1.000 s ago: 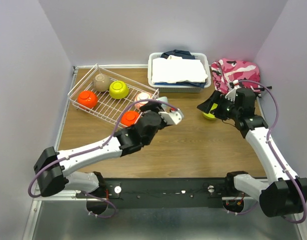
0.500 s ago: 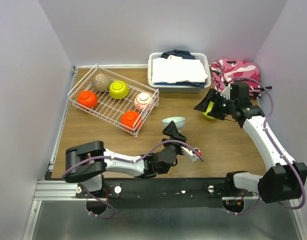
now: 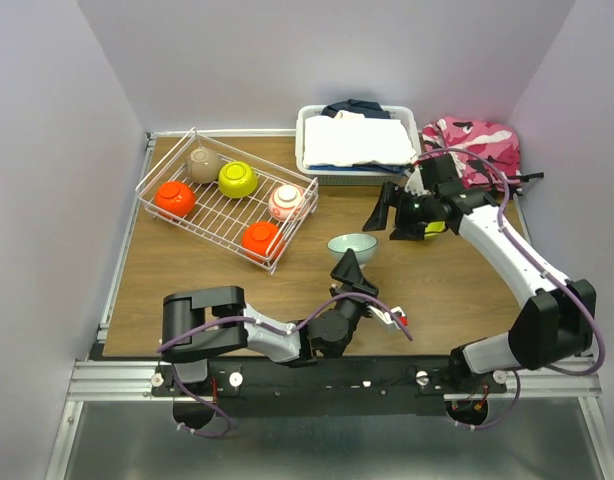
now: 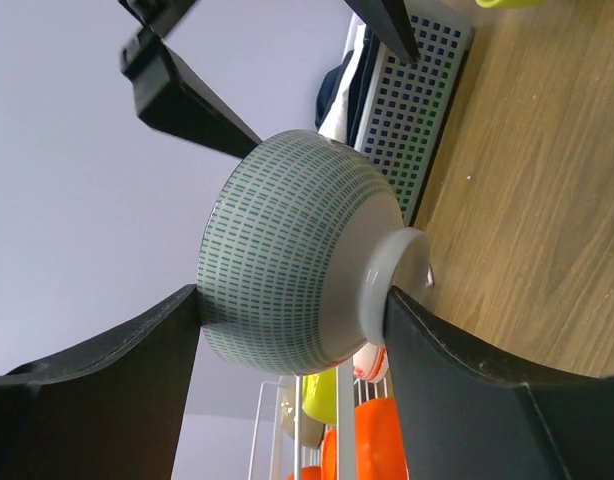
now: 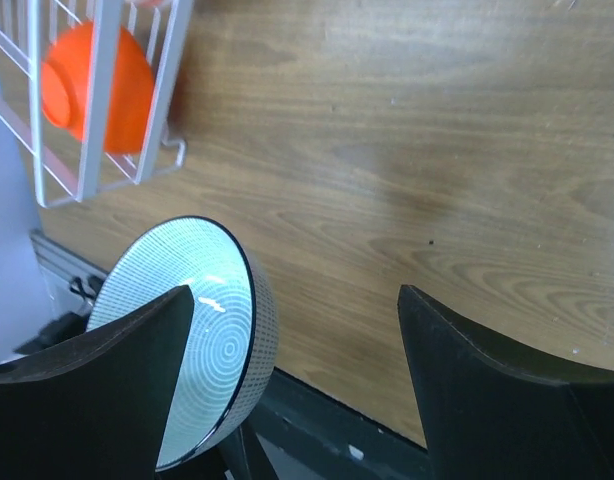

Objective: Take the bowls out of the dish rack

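Holding the pale grey bowl (image 3: pixel 350 244) out over the bench (image 3: pixel 427 290), just off the near corner of the dish rack (image 3: pixel 215 212), your left end effector (image 4: pixel 292 300) is clamped on it. One finger presses at the rim and the other against the foot ring, and the bowl's mouth is turned up toward the right arm. Your right end effector (image 5: pixel 292 300) stands wide with nothing in it. In its wrist view the bowl sits at one finger, only partly inside the gap, while the other finger hangs over bare wood. I read this as the middle of a handover from left arm to right, though a plain set-down by the left arm cannot be ruled out, and I cannot tell whether the bowl's foot touches the bench. A lime-yellow bowl (image 3: pixel 430 228) already sits on the bench beside the right arm, partly hidden by it. Five remain in the rack: the taupe bowl (image 3: pixel 202 163), the second lime-yellow bowl (image 3: pixel 237 178), the white-pink bowl (image 3: pixel 286 202), the left orange bowl (image 3: pixel 174 198) and the near orange bowl (image 3: pixel 260 238). So you are on the second of seven. For the next move, slide the right end effector sideways until the rim lies squarely between both fingers, away from where the left fingers press. Close it firmly before you let the left one open, because the glazed curve looks likely to slip from a shallow pinch.
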You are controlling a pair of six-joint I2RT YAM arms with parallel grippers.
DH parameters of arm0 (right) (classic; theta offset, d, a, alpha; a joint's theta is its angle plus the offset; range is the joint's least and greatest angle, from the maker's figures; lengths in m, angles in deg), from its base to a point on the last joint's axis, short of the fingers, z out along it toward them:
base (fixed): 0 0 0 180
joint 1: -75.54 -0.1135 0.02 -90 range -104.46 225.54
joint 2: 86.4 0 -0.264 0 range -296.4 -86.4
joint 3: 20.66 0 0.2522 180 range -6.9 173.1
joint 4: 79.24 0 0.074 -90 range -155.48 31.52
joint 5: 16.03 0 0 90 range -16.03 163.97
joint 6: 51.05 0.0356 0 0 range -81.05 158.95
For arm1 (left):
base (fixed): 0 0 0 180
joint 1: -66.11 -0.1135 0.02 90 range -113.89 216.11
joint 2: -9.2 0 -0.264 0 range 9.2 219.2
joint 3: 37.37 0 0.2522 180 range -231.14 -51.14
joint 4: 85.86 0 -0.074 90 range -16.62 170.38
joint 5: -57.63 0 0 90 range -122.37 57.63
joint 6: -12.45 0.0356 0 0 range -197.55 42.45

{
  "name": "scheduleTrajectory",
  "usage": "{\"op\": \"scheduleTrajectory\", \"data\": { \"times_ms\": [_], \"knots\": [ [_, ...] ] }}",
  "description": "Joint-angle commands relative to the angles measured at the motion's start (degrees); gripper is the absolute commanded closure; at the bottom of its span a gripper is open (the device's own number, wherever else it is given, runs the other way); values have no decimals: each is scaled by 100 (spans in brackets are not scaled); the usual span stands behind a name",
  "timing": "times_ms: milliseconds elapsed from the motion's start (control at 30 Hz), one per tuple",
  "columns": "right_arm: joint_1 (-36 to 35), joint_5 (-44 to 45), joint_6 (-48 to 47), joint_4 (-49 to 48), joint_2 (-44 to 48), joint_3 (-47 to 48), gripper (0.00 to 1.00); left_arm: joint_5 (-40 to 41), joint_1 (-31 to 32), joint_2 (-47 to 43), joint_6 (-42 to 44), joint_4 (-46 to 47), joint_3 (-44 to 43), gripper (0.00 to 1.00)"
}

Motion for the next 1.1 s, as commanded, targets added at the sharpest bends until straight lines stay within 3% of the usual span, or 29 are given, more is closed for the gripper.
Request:
{"op": "scheduleTrajectory", "data": {
  "times_ms": [0,267,333,600,800,833,900,933,1033,1067],
  "knots": [
    [-380,333,-321,857,-443,283,11,152,55,135,14,617,25,58],
    [-645,694,-840,1755,-1110,1038,27,170,64,250,-109,468,42,57],
    [-663,607,-1007,2001,-1252,1144,35,170,64,267,-180,398,51,57],
    [-777,264,-1245,2283,-1630,1215,51,240,91,452,-241,371,77,56],
    [-812,36,-1315,2266,-1718,1233,73,249,82,496,-320,336,77,54],
    [-812,-26,-1350,2274,-1727,1241,81,258,91,505,-329,327,86,53],
    [-812,-35,-1377,2266,-1762,1259,89,275,91,531,-364,327,95,52],
    [-812,-61,-1412,2265,-1771,1268,99,284,82,540,-364,327,95,50],
    [-803,-131,-1403,2187,-1832,1268,99,337,91,584,-408,336,95,43],
    [-803,-149,-1394,2152,-1824,1259,99,372,82,592,-452,336,86,31]
  ]
}}
